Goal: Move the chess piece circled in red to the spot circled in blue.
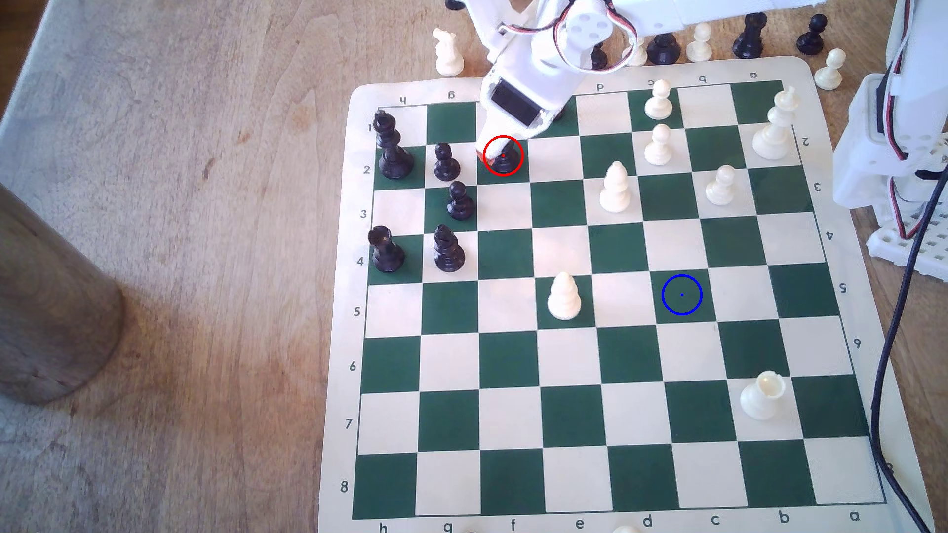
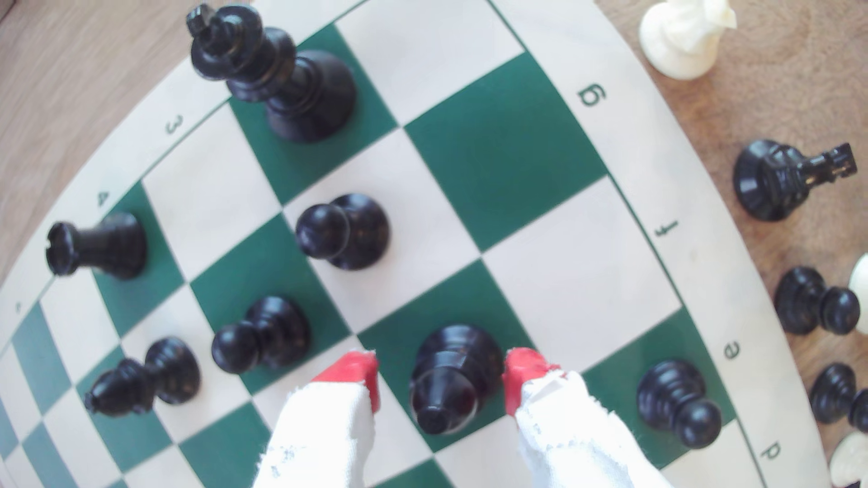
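Bishop (image 1: 505,160) sits on the red-ringed green square at f2, far on the board (image 1: 564,476), its top hidden by our gripper (image 2: 441,375). Our red fingertips (image 2: 361,370) flank it, spread, gaps visible. Blue-ringed square (image 1: 682,294) lies at c5, well apart, nearer and to the exterior view's right.

- Your black bishop (image 2: 446,389) looks like glossy, smooth plastic, catching highlights on its top.
- Your gripper (image 2: 441,375) has fingers wrapped in frayed white cloth, with matt red tips (image 2: 357,370).
- The board (image 1: 513,461) is a flat, matt printed mat.
- The table (image 1: 179,154) under it is grainy, worn wood.
- The arm (image 1: 538,66) is smooth white plastic.
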Controlling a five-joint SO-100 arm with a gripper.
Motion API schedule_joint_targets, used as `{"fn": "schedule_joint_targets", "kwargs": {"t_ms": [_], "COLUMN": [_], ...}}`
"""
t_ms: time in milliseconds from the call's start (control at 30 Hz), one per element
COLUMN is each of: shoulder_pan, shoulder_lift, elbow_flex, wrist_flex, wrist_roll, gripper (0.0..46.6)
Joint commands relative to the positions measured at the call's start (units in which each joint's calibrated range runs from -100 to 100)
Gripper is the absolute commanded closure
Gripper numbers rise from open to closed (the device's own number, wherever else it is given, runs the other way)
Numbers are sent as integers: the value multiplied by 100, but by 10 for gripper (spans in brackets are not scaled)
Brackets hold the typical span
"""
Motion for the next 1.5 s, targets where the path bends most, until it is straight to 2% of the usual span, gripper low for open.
{"fn": "schedule_joint_targets", "kwargs": {"t_ms": [0,333,467,533,667,933,1233,1367,1467], "shoulder_pan": [-5,-68,-68,-75,-83,-21,128,-5,-287], "shoulder_lift": [-124,-166,-175,-175,-217,-531,-1677,-2526,-3434], "elbow_flex": [-289,-271,-271,-262,-253,-262,-62,627,1760], "wrist_flex": [-35,39,64,96,105,55,6,96,88], "wrist_roll": [20,44,73,78,78,63,59,68,171], "gripper": [324,337,388,432,459,460,462,463,463]}}
